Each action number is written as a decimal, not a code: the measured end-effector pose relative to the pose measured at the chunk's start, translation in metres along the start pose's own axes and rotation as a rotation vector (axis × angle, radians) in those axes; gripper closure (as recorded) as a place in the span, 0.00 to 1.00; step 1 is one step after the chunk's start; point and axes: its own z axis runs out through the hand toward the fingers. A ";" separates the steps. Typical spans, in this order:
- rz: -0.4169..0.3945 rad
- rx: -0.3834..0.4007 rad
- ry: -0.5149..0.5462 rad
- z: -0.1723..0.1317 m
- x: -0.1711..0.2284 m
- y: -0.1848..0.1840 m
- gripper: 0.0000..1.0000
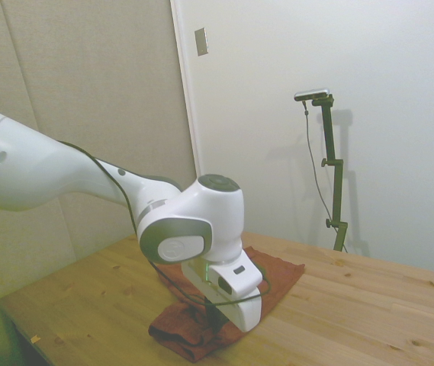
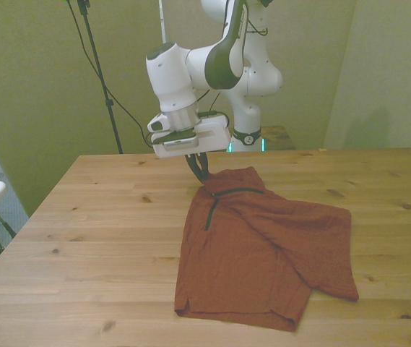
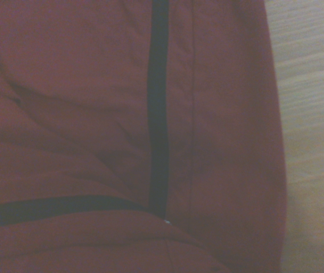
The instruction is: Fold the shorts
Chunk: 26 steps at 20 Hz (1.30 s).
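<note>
The rust-red shorts [image 2: 259, 249] lie near the middle of the wooden table [image 2: 97, 238], their near hem flat toward the front edge and one leg folded across the other so that it slants toward the front view's right. Up close, two dark zipper lines [image 3: 159, 108] meet at a right angle on the creased cloth. At the far waistband corner the gripper [image 2: 202, 171] pinches a fold of the fabric between its dark fingers.
</note>
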 end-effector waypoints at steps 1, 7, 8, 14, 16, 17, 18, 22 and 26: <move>-0.001 0.006 -0.015 0.006 0.005 0.002 0.00; -0.003 0.013 -0.031 0.007 0.015 0.005 0.00; -0.007 0.016 -0.029 0.004 0.014 0.003 0.00; -0.062 0.029 -0.006 -0.035 -0.011 -0.012 0.00; -0.074 0.030 0.005 -0.046 -0.022 -0.014 0.00; -0.085 0.029 0.015 -0.051 -0.028 -0.017 0.00; -0.105 0.018 0.033 -0.057 -0.036 -0.022 0.00; -0.257 -0.063 0.172 -0.063 -0.108 -0.073 0.00; -0.420 -0.158 0.327 -0.005 -0.207 -0.116 0.00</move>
